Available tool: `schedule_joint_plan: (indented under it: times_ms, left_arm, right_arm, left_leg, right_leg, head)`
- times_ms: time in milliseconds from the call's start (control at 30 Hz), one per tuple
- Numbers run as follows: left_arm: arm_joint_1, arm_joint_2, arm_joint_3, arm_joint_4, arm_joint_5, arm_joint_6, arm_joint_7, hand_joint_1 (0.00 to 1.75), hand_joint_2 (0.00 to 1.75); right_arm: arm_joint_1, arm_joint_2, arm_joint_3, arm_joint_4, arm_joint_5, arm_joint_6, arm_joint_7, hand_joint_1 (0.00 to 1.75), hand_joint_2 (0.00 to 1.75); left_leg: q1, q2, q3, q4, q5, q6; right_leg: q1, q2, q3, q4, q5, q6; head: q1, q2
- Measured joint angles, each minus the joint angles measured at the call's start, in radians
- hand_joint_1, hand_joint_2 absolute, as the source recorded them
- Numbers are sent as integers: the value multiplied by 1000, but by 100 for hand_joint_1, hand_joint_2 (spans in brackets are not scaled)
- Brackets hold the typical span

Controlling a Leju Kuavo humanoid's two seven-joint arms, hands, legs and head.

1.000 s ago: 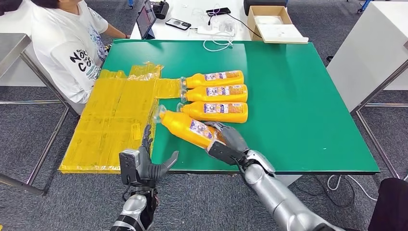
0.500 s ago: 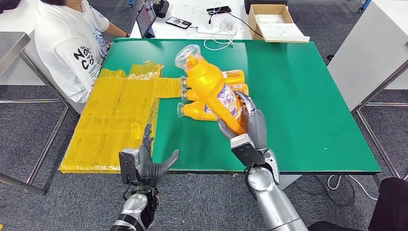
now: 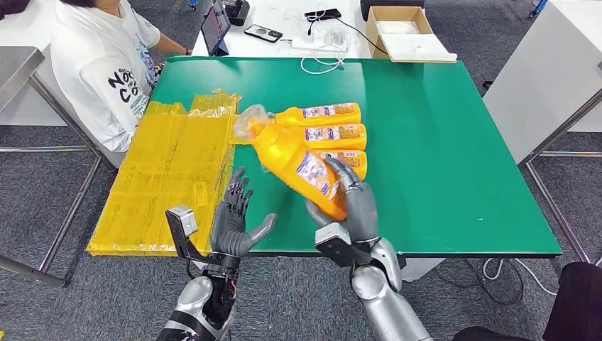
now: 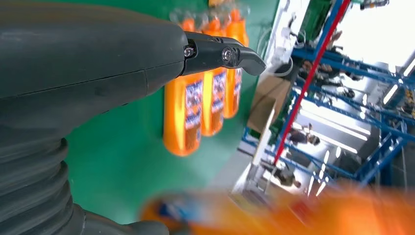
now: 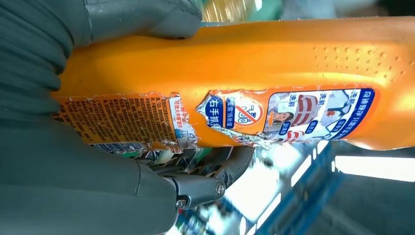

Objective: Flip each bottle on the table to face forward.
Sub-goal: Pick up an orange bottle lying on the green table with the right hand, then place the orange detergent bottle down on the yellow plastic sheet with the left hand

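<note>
My right hand (image 3: 353, 209) grips the lower end of an orange bottle (image 3: 296, 165) and holds it lifted above the green table (image 3: 440, 142), tilted with its clear cap toward the far left. Its torn label (image 5: 230, 115) faces the right wrist camera. Three more orange bottles (image 3: 323, 131) lie side by side on the table behind it, labels up, caps to the left; they also appear as bottles (image 4: 205, 93) in the left wrist view. My left hand (image 3: 238, 219) is raised at the table's near edge, fingers spread, holding nothing, just left of the lifted bottle.
A yellow plastic sheet (image 3: 167, 177) covers the table's left part. A person in a white shirt (image 3: 99, 64) sits at the far left corner. A cardboard box (image 3: 401, 32), cables and a tablet lie on the white table behind. The green table's right half is bare.
My right hand lifted the bottle off the table, swung it upright, then tilted it leftward. My left hand rose a little toward the bottle, fingers spread.
</note>
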Motion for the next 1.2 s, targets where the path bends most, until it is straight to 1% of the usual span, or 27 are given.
schedule_joint_plan:
  times_ms: [133,233,667,700,933,967,1200]
  left_arm:
    - [0,0,-12,-9,22,-21,10,0,175]
    - [0,1,-15,-11,31,-27,12,0,175]
    - [1,1,-14,-9,29,-24,14,0,175]
    - [1,1,-14,-9,20,-19,10,4,175]
    - [-2,1,-16,-5,-38,10,-12,160,175]
    - [-2,1,-17,-3,-39,10,-12,175,175]
    - [-4,1,-25,1,-43,13,-14,175,175]
  right_arm:
    - [-1,36,62,133,15,9,-11,175,175]
    - [-2,51,90,193,15,9,-15,175,175]
    - [-28,82,126,293,26,16,0,175,175]
    - [-31,85,129,297,25,14,0,175,175]
    - [-40,99,148,314,13,12,11,175,175]
    - [-41,100,150,316,13,12,11,175,175]
    - [-43,105,160,330,6,14,12,175,175]
  left_leg:
    - [0,0,0,0,0,0]
    - [0,0,-1,0,0,0]
    - [0,0,-1,0,0,0]
    - [0,0,-1,0,0,0]
    - [0,0,-1,0,0,0]
    - [0,0,-1,0,0,0]
    - [0,0,-1,0,0,0]
  right_leg:
    - [0,0,0,0,0,0]
    - [0,0,-1,0,0,0]
    - [0,0,-1,0,0,0]
    - [0,0,-1,0,0,0]
    - [0,0,-2,0,0,0]
    - [0,0,-2,0,0,0]
    - [0,0,-2,0,0,0]
  head:
    - [0,0]
    - [0,0]
    - [0,0]
    - [0,0]
    - [0,0]
    - [0,0]
    - [0,0]
